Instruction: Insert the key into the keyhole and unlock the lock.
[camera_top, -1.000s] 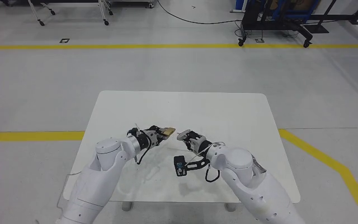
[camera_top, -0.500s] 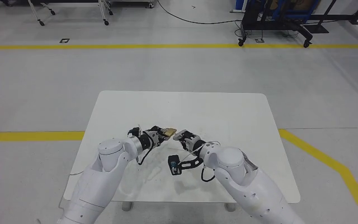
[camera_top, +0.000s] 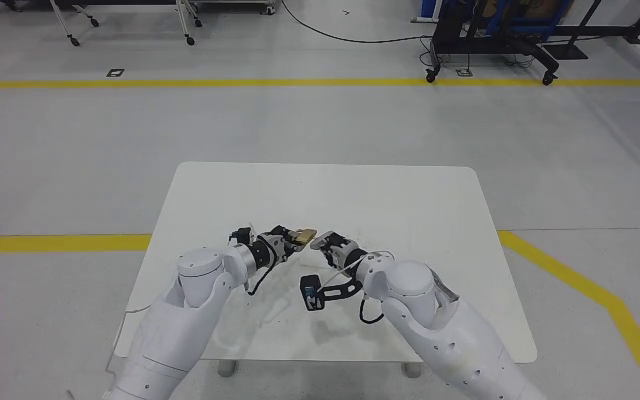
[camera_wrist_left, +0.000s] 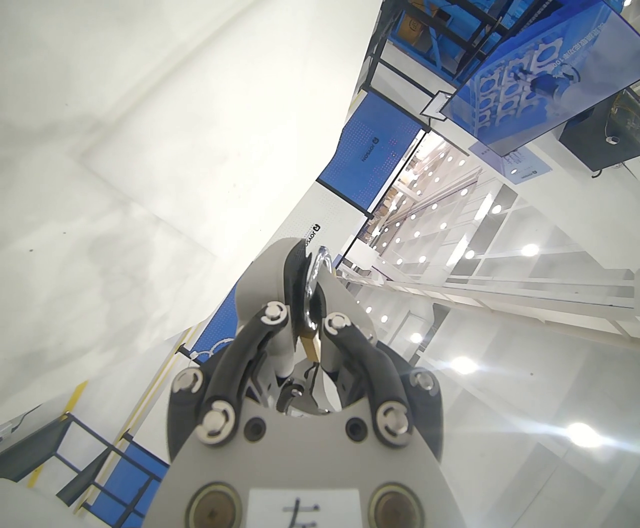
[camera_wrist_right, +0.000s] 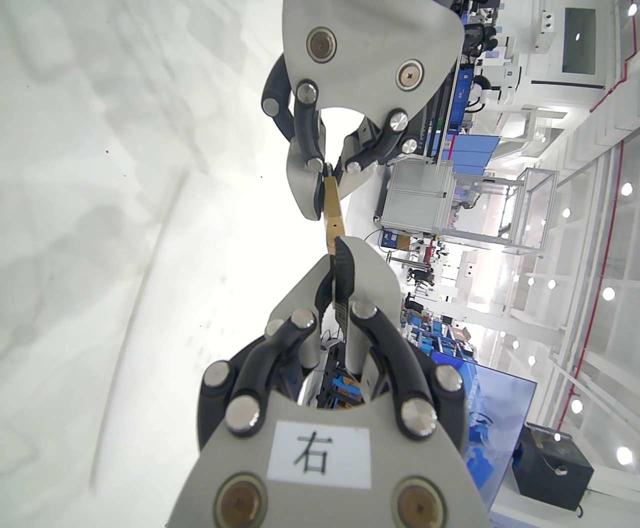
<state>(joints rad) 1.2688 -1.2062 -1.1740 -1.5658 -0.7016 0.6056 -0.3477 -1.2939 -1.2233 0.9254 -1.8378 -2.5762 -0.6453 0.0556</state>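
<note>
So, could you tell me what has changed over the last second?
The right claw moved sideways toward the brass padlock held in the left claw, closing the gap; its tips now sit at the padlock's end. Most of that came in the first half second. The left claw kept its grip and barely shifted above the white table.

Bright, even overhead indoor light.
The white bench (camera_top: 420, 190) is evenly lit. In wrist views, ceiling lights (camera_wrist_left: 580, 435) flare white, the lock (camera_wrist_left: 315, 272) glints, and straight lines bow toward the edges.
</note>
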